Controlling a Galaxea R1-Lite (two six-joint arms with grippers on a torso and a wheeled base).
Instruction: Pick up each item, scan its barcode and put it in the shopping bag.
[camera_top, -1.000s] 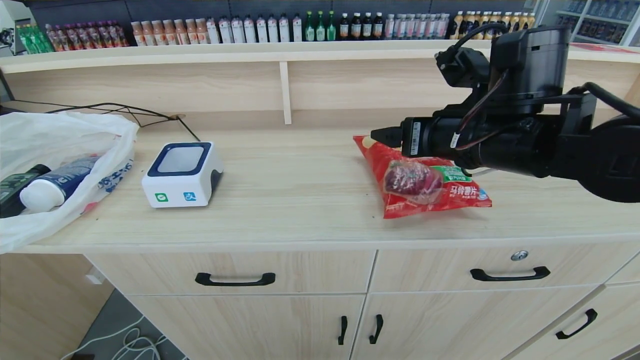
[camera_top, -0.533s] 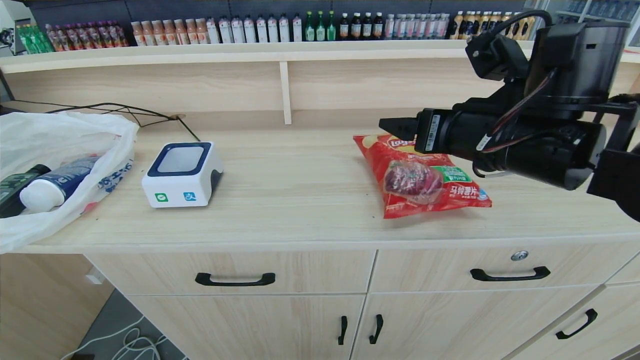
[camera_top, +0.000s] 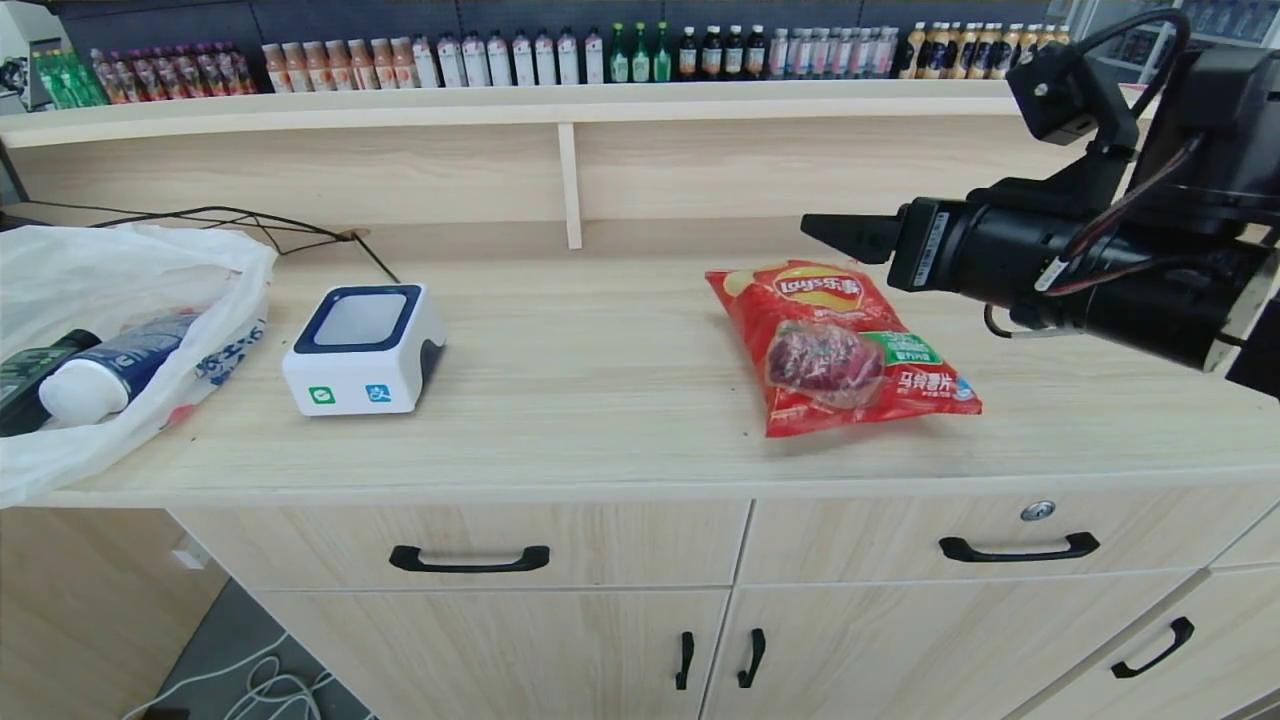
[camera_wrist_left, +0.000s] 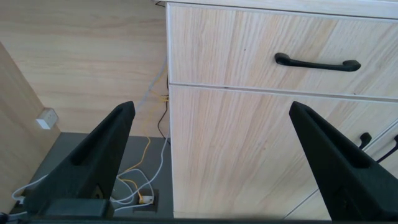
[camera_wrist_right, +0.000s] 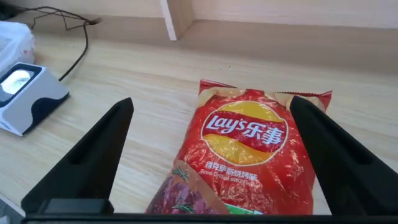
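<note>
A red bag of chips (camera_top: 838, 345) lies flat on the wooden counter (camera_top: 600, 400), right of centre; the right wrist view shows the chip bag (camera_wrist_right: 249, 155) below and between the fingers. My right gripper (camera_top: 835, 232) hovers open above the bag's far end, empty, its arm coming in from the right. A white scanner (camera_top: 364, 347) with a blue-framed window stands left of centre. The white shopping bag (camera_top: 110, 340) lies open at the far left with a bottle (camera_top: 110, 370) inside. My left gripper (camera_wrist_left: 211, 162) hangs open and empty down beside the cabinet front.
A black cable (camera_top: 250, 222) runs along the counter's back to the scanner. A raised shelf (camera_top: 560, 110) with rows of drink bottles backs the counter. Drawers with black handles (camera_top: 470, 560) sit below the front edge.
My right arm has drawn back to the right and risen slightly, uncovering the top of the chip bag. The bag, scanner and shopping bag have stayed in place.
</note>
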